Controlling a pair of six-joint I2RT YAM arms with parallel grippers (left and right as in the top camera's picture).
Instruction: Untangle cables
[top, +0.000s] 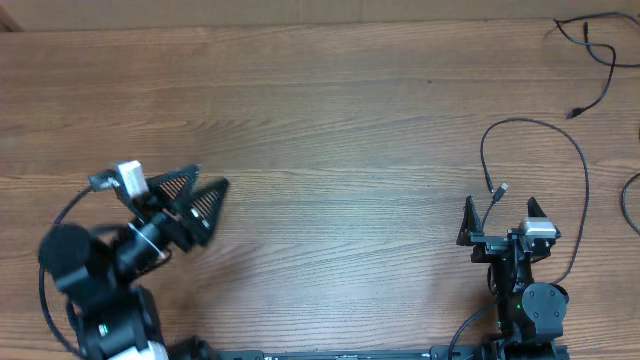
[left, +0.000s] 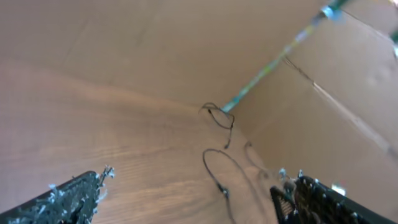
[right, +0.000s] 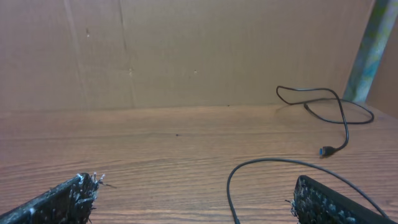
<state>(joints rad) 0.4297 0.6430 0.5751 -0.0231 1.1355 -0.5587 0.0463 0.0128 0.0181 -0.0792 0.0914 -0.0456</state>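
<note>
Presently, light, limp cables (top: 585, 190) are lying just ahead of the gaping, empty right pincer (top: 500, 207), probably best pinched behind a plug (top: 502, 187); left pincer (top: 212, 176) likewise gaping.

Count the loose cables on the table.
3: corner cable at far right; looped cable arcing around the right hand; edge cable cut off at the right border. More may lie outside the frame.

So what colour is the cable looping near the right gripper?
Black; the cable shows best in the overhead view.

Wood-grain table (top: 320, 120), plain brown cardboard walls (right: 186, 50), pale green corner post (right: 372, 50).
</note>
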